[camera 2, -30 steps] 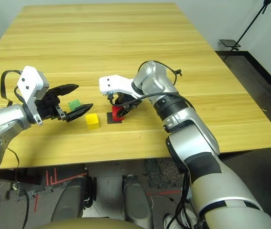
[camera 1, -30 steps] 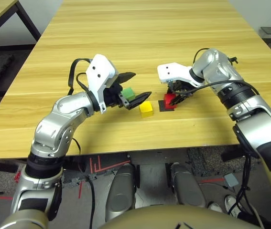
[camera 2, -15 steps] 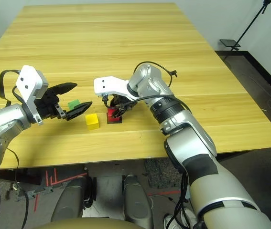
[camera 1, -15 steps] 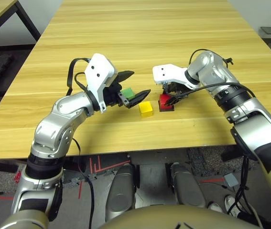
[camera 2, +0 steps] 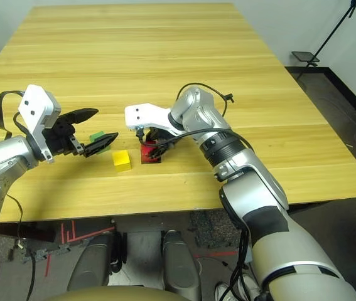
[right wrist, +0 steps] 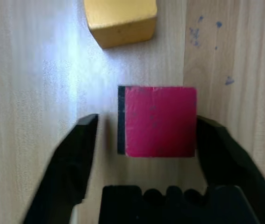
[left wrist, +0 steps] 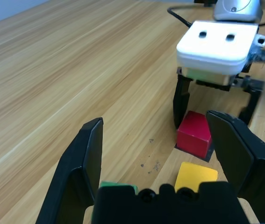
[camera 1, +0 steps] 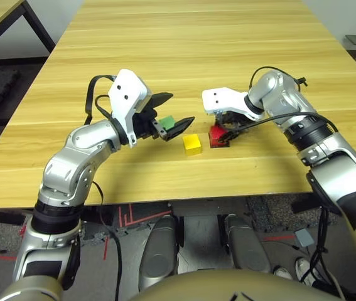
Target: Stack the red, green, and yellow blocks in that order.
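the right gripper point(right wrist: 141, 140) had just let go: its fingers, clamped on the red block point(camera 1: 217, 134) a moment before, now stood apart on either side of it. the block sat on the black patch point(right wrist: 120, 119) toward the tabletop's point(camera 1: 184, 44) near edge, the base laid. the yellow block point(camera 1: 192, 143) lay just beside it, the green block point(camera 1: 167, 121) beyond, between the left gripper's point(camera 1: 172, 113) spread fingers.

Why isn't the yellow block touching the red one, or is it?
Apart. In the right wrist view bare wood lies plainly between the yellow block and the red block.
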`<control>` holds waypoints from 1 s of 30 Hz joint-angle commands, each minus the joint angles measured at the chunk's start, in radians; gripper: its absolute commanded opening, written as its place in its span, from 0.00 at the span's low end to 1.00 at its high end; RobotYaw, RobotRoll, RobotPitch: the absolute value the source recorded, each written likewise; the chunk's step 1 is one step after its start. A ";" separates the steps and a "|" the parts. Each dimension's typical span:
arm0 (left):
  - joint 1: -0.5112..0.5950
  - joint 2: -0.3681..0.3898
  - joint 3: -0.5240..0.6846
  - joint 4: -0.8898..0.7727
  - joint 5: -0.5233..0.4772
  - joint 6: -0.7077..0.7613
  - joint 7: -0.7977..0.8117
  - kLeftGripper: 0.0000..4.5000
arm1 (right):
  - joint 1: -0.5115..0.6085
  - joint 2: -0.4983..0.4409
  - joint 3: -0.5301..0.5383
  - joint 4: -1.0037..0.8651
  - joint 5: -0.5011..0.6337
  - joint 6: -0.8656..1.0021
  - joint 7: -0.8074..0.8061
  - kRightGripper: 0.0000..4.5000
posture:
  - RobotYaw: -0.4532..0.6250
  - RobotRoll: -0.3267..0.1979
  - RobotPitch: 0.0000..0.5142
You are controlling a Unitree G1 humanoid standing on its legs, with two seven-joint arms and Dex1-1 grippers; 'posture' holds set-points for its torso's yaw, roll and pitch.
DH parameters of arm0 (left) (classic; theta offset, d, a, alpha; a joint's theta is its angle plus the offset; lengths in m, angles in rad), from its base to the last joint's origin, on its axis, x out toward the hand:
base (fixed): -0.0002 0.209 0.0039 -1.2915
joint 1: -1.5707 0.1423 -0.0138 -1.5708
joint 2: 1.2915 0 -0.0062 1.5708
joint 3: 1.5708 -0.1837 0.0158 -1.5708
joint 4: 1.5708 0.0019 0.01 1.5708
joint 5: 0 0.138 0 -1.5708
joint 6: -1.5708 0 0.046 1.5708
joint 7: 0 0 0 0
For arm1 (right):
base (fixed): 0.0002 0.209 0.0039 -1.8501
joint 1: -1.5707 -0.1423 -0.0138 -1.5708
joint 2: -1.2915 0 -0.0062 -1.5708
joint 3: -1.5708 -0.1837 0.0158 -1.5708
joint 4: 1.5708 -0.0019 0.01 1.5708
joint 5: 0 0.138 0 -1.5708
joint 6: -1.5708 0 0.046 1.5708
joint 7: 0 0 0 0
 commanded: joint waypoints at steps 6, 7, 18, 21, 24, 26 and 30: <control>-0.010 0.026 -0.025 0.132 0.060 -0.046 -0.059 1.00 | -0.039 -0.142 -0.257 0.069 0.308 -0.154 0.100 0.99 | 0.79 0.23 0.16; -0.009 0.031 -0.032 0.156 0.070 -0.055 -0.073 1.00 | -0.036 -0.180 -0.259 0.067 0.352 -0.163 0.108 0.99 | 0.77 0.24 0.16; -0.103 0.032 -0.116 0.466 0.212 -0.251 -0.220 1.00 | 0.169 -0.334 -0.383 -0.090 0.481 -0.076 0.028 0.99 | 0.64 0.34 0.14; -0.135 0.020 -0.144 0.552 0.250 -0.303 -0.254 1.00 | 0.244 -0.340 -0.388 -0.163 0.489 -0.058 -0.005 0.99 | 0.62 0.36 0.14; -0.165 0.007 -0.170 0.628 0.284 -0.337 -0.282 1.00 | 0.286 -0.340 -0.399 -0.214 0.510 -0.024 -0.039 0.99 | 0.60 0.38 0.14; -0.184 -0.002 -0.185 0.677 0.312 -0.357 -0.291 1.00 | 0.301 -0.334 -0.409 -0.234 0.522 -0.014 -0.057 0.99 | 0.59 0.39 0.14; -0.227 -0.025 -0.198 0.771 0.361 -0.414 -0.292 1.00 | 0.316 -0.327 -0.414 -0.261 0.538 0.004 -0.090 0.99 | 0.58 0.40 0.15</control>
